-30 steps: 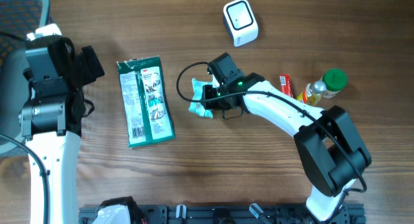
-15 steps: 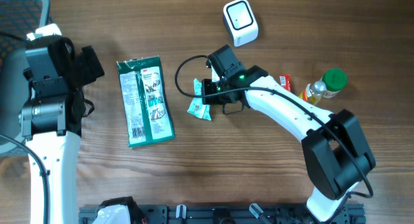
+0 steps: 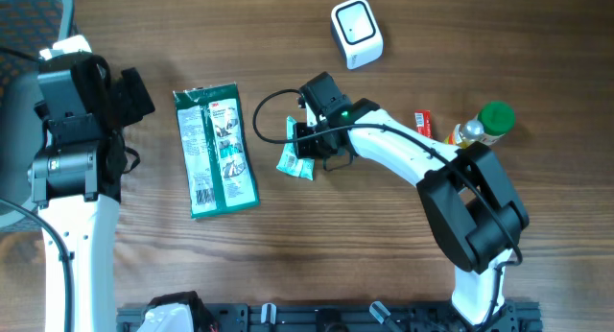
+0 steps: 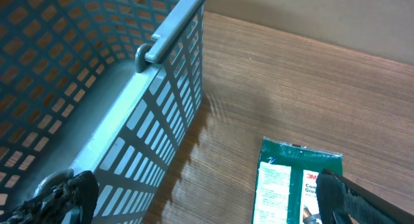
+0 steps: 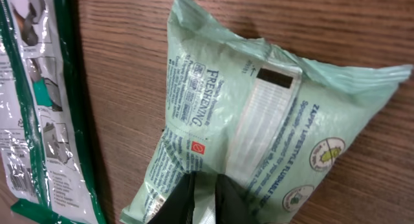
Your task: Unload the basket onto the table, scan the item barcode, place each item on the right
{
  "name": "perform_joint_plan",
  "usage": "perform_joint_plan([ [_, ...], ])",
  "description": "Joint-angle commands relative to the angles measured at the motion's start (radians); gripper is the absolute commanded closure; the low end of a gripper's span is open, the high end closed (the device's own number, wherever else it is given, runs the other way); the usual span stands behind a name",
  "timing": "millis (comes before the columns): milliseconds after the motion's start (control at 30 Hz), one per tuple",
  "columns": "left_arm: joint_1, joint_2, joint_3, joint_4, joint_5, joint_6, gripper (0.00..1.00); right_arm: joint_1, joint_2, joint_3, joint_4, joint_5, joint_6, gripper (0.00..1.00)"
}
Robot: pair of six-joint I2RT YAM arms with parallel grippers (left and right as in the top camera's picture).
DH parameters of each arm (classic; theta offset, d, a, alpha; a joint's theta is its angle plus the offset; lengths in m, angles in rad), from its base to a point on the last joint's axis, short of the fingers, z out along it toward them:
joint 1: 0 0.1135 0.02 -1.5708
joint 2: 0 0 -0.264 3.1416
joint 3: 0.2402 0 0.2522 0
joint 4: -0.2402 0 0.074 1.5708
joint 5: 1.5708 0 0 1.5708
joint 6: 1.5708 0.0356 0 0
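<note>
R gripper [image 5: 206, 199] pinches green pouch [image 5: 259, 120] edge, 3M pack [image 5: 39, 120] to its left; L gripper [image 4: 207, 195] spread wide.

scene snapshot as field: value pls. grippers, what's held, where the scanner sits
right gripper: shut on the edge of the wipes pouch
left gripper: open, empty, beside the blue basket
wipes pouch: light green, right of the green 3M pack
scanner: white, at the far table edge, apart from the pouch
other: green-capped bottle, far right
</note>
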Motion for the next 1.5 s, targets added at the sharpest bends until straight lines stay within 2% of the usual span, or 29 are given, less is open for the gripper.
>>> perform_joint_plan([
  [0,0.006,0.000,0.004,0.000,0.005,0.002,0.00,-0.001,-0.059,0.006,0.005,-0.002,-0.050,0.84],
  [67,0.006,0.000,0.004,0.000,0.005,0.002,0.00,-0.001,-0.107,0.006,0.004,-0.034,-0.050,0.86],
  [133,0.006,0.000,0.004,0.000,0.005,0.002,0.00,-0.001,-0.116,0.005,0.001,-0.087,-0.044,0.96],
  [300,0.006,0.000,0.004,0.000,0.005,0.002,0.00,0.001,-0.089,-0.037,-0.005,-0.103,0.009,0.96],
  [433,0.006,0.000,0.004,0.000,0.005,0.002,0.00,0.022,-0.043,-0.091,0.058,-0.103,0.046,0.96],
  [667,0.006,0.000,0.004,0.000,0.005,0.002,0.00,0.050,0.078,-0.094,0.073,-0.084,0.051,0.96],
  [767,0.006,0.000,0.004,0.000,0.005,0.002,0.00,0.049,0.056,-0.086,0.082,-0.069,0.055,0.96],
  [900,0.006,0.000,0.004,0.000,0.005,0.002,0.00,0.049,-0.041,-0.042,0.090,-0.146,-0.075,0.95],
  [1067,0.006,0.000,0.004,0.000,0.005,0.002,0.00,0.025,-0.111,-0.042,0.083,-0.140,-0.085,0.94],
  [1200,0.006,0.000,0.004,0.000,0.005,0.002,0.00,0.021,-0.103,-0.043,0.035,-0.054,-0.066,0.95],
  [1333,0.006,0.000,0.004,0.000,0.005,0.002,0.00,0.021,-0.102,-0.092,-0.024,0.063,0.041,0.95],
  [1467,0.006,0.000,0.004,0.000,0.005,0.002,0.00,0.021,-0.102,-0.161,0.042,0.083,0.044,0.96],
])
